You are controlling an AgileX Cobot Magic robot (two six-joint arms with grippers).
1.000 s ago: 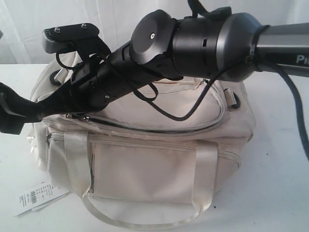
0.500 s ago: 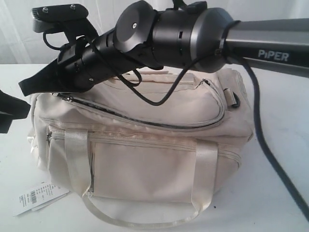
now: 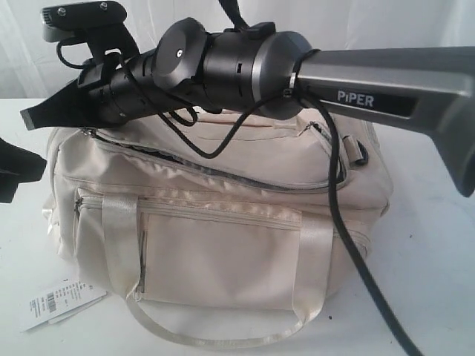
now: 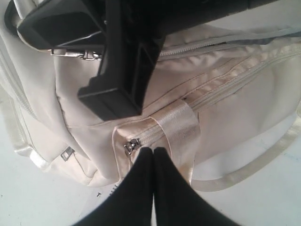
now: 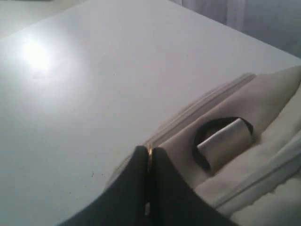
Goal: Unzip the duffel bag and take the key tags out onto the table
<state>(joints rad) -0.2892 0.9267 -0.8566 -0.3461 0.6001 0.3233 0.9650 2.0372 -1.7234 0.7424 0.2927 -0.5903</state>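
Note:
The cream duffel bag [image 3: 223, 252] stands on the white table [image 3: 430, 245], its satin handles hanging down the front. My right gripper [image 3: 31, 119] reaches across the bag's top to the left end. It is shut on the main zipper's metal pull [image 4: 87, 55], which shows as a thin glint at its tips [image 5: 149, 153]. A dark gap runs along the top zipper [image 3: 245, 174]. My left gripper [image 4: 153, 151] is shut and empty, its tips high in the air off the bag's left end. The key tags are hidden.
A white paper barcode tag [image 3: 56, 302] lies on the table at the bag's front left corner. A satin strap loop in a black ring [image 5: 223, 141] sits at the bag's end. The right arm's black cable [image 3: 349, 252] hangs down across the bag's front right.
The right gripper has moved left and upward with the zipper pull, lifting the bag's top left edge. The left gripper has stayed at the left edge.

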